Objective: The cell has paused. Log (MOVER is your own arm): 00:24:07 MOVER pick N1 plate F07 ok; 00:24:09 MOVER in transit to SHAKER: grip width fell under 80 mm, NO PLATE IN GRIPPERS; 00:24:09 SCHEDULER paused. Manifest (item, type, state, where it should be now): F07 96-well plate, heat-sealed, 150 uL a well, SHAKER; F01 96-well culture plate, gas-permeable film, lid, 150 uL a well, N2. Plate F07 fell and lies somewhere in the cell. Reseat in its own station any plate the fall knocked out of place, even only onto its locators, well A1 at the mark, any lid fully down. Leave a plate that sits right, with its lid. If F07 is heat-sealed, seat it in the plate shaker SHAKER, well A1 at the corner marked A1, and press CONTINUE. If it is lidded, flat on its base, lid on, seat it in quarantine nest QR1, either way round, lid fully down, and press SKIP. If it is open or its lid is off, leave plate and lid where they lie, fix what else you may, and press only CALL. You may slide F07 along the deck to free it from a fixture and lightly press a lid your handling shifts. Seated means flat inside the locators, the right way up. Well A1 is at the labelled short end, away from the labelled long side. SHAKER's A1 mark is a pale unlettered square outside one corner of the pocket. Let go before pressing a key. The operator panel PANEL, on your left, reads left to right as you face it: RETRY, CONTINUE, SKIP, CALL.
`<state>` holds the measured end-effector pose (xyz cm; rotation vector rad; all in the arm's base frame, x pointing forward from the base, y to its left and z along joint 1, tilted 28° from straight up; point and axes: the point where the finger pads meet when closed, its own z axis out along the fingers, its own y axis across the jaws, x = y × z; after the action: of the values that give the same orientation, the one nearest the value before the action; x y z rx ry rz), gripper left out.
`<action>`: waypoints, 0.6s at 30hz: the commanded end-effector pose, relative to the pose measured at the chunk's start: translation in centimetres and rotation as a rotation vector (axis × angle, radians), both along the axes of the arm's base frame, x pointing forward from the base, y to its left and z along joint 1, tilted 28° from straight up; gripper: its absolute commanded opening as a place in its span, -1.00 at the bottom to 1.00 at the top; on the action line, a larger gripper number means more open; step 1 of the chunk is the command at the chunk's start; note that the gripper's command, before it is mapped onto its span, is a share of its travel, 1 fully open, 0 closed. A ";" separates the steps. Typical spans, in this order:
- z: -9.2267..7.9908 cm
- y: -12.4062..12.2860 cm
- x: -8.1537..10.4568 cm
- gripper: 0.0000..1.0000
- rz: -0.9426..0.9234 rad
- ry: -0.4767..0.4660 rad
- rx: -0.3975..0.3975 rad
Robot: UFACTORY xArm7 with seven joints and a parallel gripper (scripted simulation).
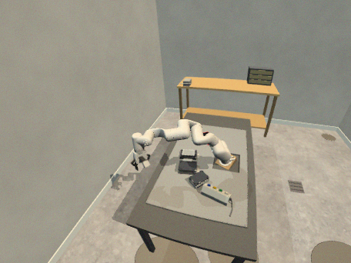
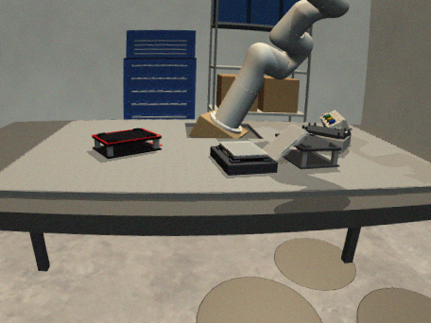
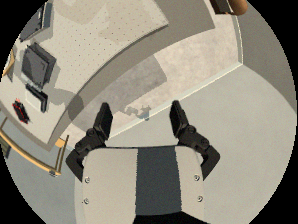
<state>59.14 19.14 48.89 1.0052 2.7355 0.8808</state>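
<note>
the pincer [image 1: 139,164], fingers spread wide and empty, hangs past the desk [image 2: 142,184] edge. the fallen plate [image 2: 291,140] leans tilted between shaker [image 2: 243,158] and nest [image 2: 318,152], well away from the pincer toward the arm base [image 1: 225,164]; its long axis cannot be told. count: one arm, one leaning plate, one red-rimmed nest [image 2: 127,142], one panel [image 1: 216,193] of four keys.

From above, my panel [image 1: 216,193] keys were too small to read, and the plates beside it blurred into dark blocks. In the exterior view, the frame's top edge cut off my arm [image 2: 265,71], hiding my hand beyond it.
</note>
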 end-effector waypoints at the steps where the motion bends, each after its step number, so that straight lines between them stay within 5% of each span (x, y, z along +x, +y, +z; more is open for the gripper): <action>1: 0.3 -0.1 0.0 1.00 -0.002 -0.005 0.001; 18: 0.1 -0.3 -0.2 1.00 -0.036 0.012 0.011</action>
<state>59.15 19.14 48.89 1.0054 2.7354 0.8808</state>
